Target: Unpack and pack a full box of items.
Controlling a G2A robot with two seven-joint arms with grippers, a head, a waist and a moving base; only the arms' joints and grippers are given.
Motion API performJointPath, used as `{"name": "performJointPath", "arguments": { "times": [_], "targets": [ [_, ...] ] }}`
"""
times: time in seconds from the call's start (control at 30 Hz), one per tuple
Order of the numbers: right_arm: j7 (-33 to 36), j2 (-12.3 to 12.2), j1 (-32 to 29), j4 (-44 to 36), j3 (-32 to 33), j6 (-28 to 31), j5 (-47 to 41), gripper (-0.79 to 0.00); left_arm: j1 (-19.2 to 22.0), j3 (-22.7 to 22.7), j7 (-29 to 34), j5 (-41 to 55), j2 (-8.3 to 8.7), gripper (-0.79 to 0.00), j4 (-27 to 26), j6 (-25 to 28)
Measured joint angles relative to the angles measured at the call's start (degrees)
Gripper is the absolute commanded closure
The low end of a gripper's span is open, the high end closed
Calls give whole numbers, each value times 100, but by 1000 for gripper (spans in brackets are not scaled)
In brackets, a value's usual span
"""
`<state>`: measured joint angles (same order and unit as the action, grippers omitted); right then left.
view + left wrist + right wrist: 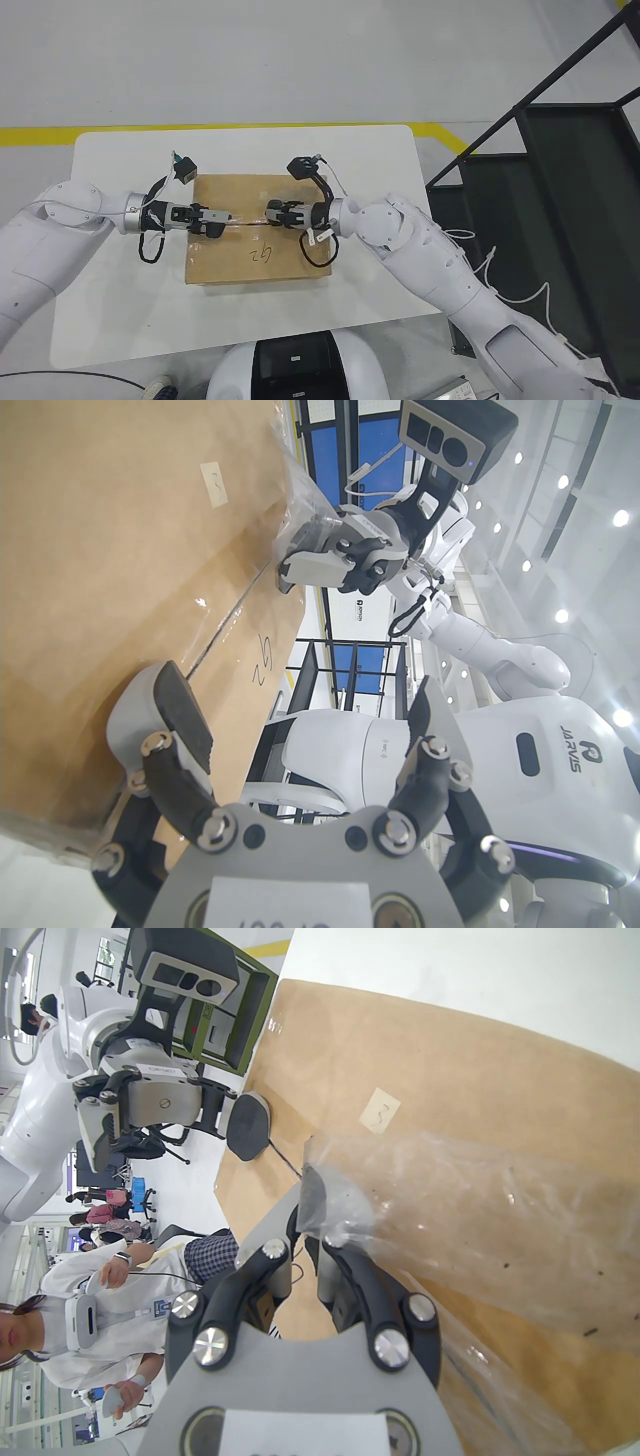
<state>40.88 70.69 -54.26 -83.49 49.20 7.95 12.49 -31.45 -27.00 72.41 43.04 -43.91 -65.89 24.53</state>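
With the right gripper (312, 1198) pinching the clear, crinkled tape (450, 1208), we ought to peel low and steady along the seam (220, 635) beneath it, so the thin film does not tear. Our left gripper (300, 700), spread wide, has one rubber pad (180, 710) at the flat, matte top of the cardboard box (255, 255) under both tools

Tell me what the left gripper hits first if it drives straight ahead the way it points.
Likely the right gripper, shut on clear film, facing it across the box top. The left gripper sits low, so a finger might catch cardboard sooner.
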Motion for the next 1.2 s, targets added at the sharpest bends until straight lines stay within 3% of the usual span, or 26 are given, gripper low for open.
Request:
{"name": "performJointPath", "arguments": {
  "times": [0.23,0.43,0.87,1.03,1.2],
  "targets": [
    [-50,-28,-143,-195,175,279,-98,0,0,0,0,0,0,-785,0,0],
    [-154,-173,-577,-537,723,717,-197,0,0,0,0,0,0,-785,0,0],
    [-725,-562,-2477,-2038,2558,1328,-245,0,0,0,0,0,0,-785,0,0],
    [-564,-584,-2555,-2174,2579,1294,-252,0,0,0,0,0,0,-785,0,0],
    [-362,-539,-2170,-1969,2204,1171,-240,0,0,0,0,0,0,-785,0,0]
  ]
}}
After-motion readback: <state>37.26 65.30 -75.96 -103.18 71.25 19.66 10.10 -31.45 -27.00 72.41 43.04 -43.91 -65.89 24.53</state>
